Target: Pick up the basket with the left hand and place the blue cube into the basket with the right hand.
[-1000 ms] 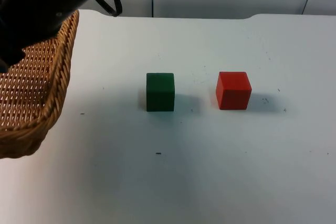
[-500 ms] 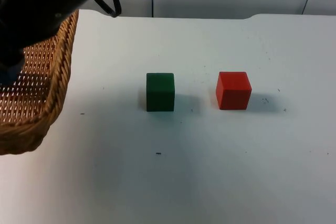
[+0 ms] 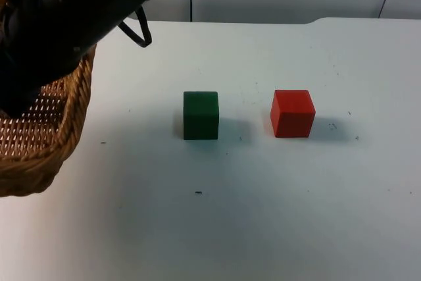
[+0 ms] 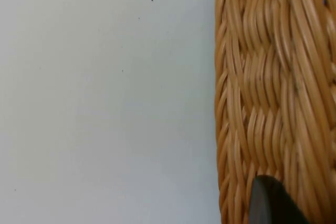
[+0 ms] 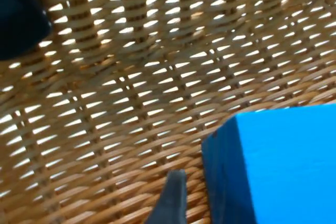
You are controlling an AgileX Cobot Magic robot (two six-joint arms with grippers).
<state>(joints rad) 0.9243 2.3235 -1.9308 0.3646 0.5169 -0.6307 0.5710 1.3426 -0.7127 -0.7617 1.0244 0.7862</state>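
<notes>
the wicker basket (image 3: 46,129) is held up above the white table at the left edge of the top view, with the black right arm reaching over it from the far side. in the left wrist view a fingertip (image 4: 270,203) of the left gripper rests against the woven rim (image 4: 262,77), with bare table beside it; whether its fingers are clenched on the rim cannot be told. in the right wrist view the blue cube (image 5: 278,166) is inside the basket, just above or on its open-weave floor (image 5: 131,77), with a fingertip (image 5: 170,200) of the right gripper just beside it; whether it grasps the cube or has released it cannot be told. a green cube (image 3: 200,115) stands mid-table and a red cube (image 3: 292,113) to its right, apart.
</notes>
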